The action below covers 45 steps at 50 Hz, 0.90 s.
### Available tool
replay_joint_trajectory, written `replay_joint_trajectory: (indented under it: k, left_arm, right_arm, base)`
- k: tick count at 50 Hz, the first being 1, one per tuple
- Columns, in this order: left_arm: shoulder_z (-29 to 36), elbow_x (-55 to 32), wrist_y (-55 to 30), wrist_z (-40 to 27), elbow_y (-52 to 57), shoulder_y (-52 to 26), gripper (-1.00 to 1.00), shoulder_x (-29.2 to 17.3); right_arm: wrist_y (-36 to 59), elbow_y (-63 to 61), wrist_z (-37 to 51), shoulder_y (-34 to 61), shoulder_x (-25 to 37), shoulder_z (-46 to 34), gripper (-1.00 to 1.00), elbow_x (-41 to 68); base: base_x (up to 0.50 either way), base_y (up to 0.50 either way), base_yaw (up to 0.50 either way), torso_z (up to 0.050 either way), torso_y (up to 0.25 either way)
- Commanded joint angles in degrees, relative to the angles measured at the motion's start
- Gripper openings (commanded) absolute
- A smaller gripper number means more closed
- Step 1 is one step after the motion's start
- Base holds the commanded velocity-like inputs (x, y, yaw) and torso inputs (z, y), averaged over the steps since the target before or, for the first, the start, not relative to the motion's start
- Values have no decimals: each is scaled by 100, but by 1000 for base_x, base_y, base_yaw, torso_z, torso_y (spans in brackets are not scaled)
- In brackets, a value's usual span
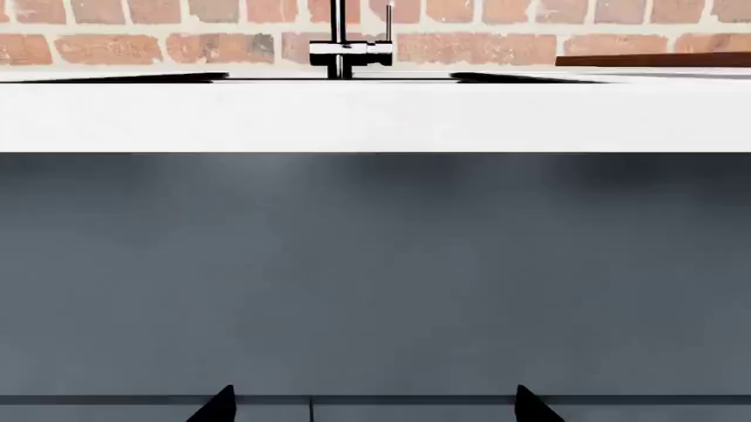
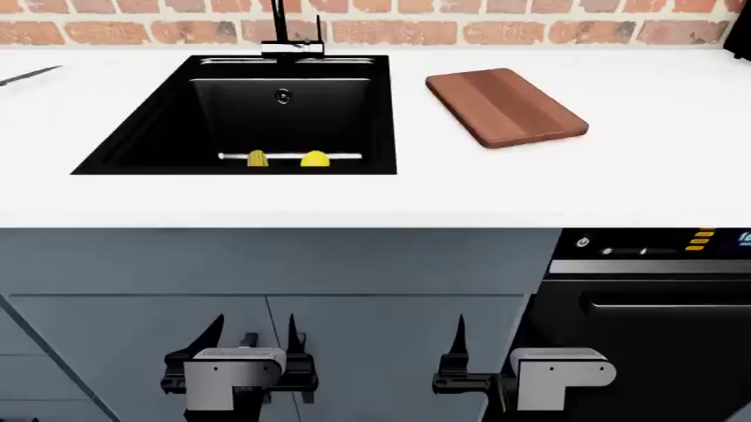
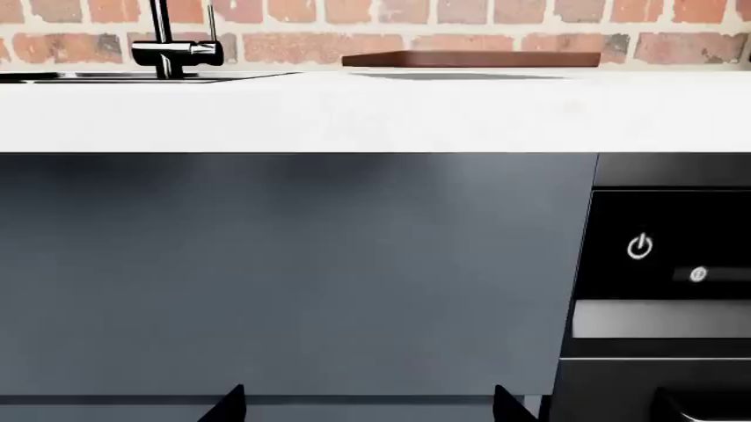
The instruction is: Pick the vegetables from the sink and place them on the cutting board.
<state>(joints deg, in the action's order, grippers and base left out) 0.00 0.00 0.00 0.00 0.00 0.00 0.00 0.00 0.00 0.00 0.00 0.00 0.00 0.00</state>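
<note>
Vegetables both down in sink, near front wall: corn cob on the left, lemon-shaped oval just beside it on the right, apart by a small gap. Cutting board on white desk, right of sink, angled, bare. Faucet at back rim.

Head view: left claw and right claw both parked low, in front of grey cabinet doors, well below desk edge. Left visibly spread, nothing between tips. Right seen edge-on here, only one finger clear. Dishwasher panel close to right arm.

Left wrist view: two fingertips wide apart at frame edge, empty. Desk front edge, faucet, sliver of board beyond. No veg visible from here.

Right wrist view: two tips also well apart, empty. Board edge-on on desk, power button on appliance.

Risks, judged: pick not started. Raising arms straight up likely clips desk overhang. Deep basin plus veg tight against front wall means steep reach, wrist may hit rim. Smooth oval likely to squirt out of a pinch; neighbours close, so nudging one while grabbing the other is plausible.
</note>
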Motion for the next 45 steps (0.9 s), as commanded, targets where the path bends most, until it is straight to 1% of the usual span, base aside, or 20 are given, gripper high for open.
replay_joint_trajectory:
  k: [1, 4, 8, 11, 13, 15, 17, 19, 21, 23, 26, 29, 33, 38, 42, 45]
  left_arm:
    - [95, -134, -76, -80, 44, 4, 100, -91]
    - [173, -291, -181, -81, 56, -4, 100, -164]
    - [311, -262, -107, -130, -152, -103, 100, -238]
    - [387, -276, 1, -117, -155, -73, 100, -299]
    - [474, -177, 57, -153, -71, 3, 100, -344]
    - [524, -256, -201, -104, 272, 81, 100, -377]
    - [534, -426, -622, -34, 871, 108, 100, -425]
    - [536, -487, -1319, -63, 1902, -15, 100, -519]
    - [507, -556, -2262, -117, 3068, -403, 100, -622]
    - [456, -629, -3072, -186, 3838, -915, 100, -682]
    - [285, -866, -4081, -257, 4462, -1682, 100, -682]
    - [234, -989, -4759, -321, 4713, -2285, 100, -699]
    - [145, -1171, -5419, -371, 4649, -2985, 100, -625]
    - [181, -1220, -5951, -483, 4276, -3818, 100, -574]
    - [292, -1160, -6220, -558, 3583, -4481, 100, -577]
    - [217, -1276, -6616, -513, 2871, -4943, 100, -488]
  right_arm:
    - [9, 14, 124, -2, 88, -132, 100, 59]
    - [24, -6, 205, -22, 156, -175, 100, 175]
    - [-8, 160, 263, 93, 209, -177, 100, 344]
    - [-34, 99, 260, 95, 258, -211, 100, 437]
    - [72, -239, 247, -7, 299, -225, 100, 536]
    - [314, -879, 292, -172, 372, -282, 100, 507]
    - [749, -1775, 340, -325, 468, -298, 100, 525]
    - [1599, -2883, 371, -295, 609, -207, 100, 728]
    - [2878, -3997, 453, 129, 796, -12, 100, 1089]
    - [3943, -4696, 558, 708, 925, 192, 100, 1415]
    - [5274, -5392, 707, 1630, 1044, 492, 100, 1888]
    - [6365, -5775, 803, 2480, 1075, 742, 100, 2306]
    - [7491, -5857, 837, 3512, 974, 1101, 100, 2821]
    - [8655, -5591, 928, 4938, 825, 1392, 100, 3208]
    - [8866, -4809, 998, 5730, 815, 1361, 100, 3202]
    - [8768, -4068, 980, 6024, 792, 1334, 100, 3152]
  base:
    - [0, 0, 0, 0, 0]
    - [0, 0, 0, 0, 0]
    - [0, 0, 0, 0, 0]
    - [0, 0, 0, 42, 0]
    - [0, 0, 0, 50, 0]
    - [0, 0, 0, 50, 0]
    - [0, 0, 0, 50, 0]
    - [0, 0, 0, 50, 0]
    - [0, 0, 0, 50, 0]
    - [0, 0, 0, 50, 0]
    - [0, 0, 0, 50, 0]
    - [0, 0, 0, 50, 0]
    - [0, 0, 0, 50, 0]
    - [0, 0, 0, 50, 0]
    - [65, 117, 0, 50, 0]
    - [266, 465, 0, 50, 0]
